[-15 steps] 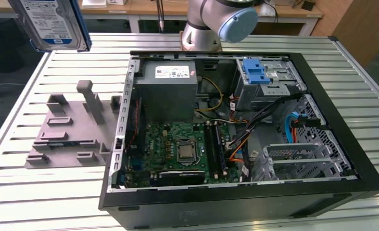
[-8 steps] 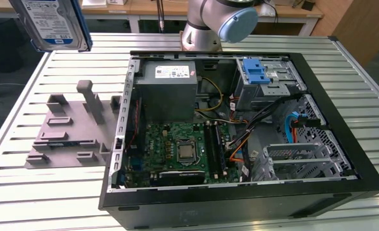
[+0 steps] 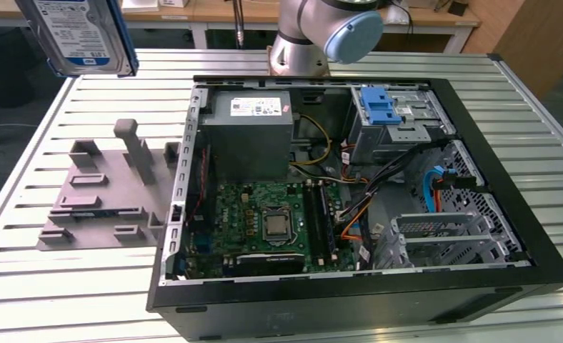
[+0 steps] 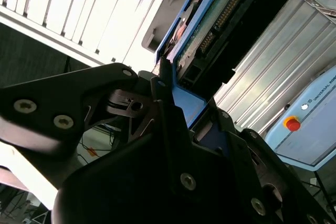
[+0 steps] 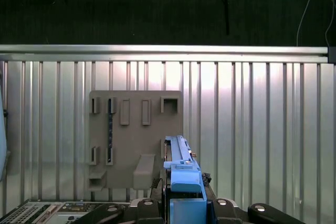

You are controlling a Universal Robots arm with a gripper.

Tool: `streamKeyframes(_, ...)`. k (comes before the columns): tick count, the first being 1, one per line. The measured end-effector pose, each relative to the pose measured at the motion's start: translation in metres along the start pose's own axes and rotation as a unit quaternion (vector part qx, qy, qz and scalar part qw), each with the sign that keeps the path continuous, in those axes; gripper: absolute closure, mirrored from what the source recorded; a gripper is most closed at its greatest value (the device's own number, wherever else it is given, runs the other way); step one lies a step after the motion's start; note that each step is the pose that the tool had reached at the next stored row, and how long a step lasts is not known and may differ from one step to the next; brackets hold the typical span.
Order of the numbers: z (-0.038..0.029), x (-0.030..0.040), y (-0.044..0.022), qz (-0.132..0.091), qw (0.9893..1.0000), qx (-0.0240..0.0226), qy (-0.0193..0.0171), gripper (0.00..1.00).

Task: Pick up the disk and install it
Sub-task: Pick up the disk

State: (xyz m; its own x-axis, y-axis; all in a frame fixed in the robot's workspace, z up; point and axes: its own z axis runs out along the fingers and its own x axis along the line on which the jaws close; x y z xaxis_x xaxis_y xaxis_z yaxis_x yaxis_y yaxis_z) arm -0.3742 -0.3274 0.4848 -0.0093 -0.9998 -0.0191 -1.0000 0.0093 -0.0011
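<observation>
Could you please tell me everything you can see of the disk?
The disk is a flat grey metal drive with a blue-and-white label and blue plastic rails along its edges. In the exterior view it hangs roughly upright at that view's upper left, label toward the camera, lifted clear of the table. The second wrist view shows its circuit board and connector pins. The gripper is shut on it; nothing else touches it.

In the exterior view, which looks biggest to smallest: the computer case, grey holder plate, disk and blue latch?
1. computer case
2. grey holder plate
3. disk, nearer the camera and cut off, so unsure
4. blue latch
</observation>
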Motion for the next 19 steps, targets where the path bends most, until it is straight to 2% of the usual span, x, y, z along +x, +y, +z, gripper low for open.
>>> streamKeyframes(19,0.0000,0.0000,-0.0053,0.000,1.0000,0.0000,0.0000,0.64)
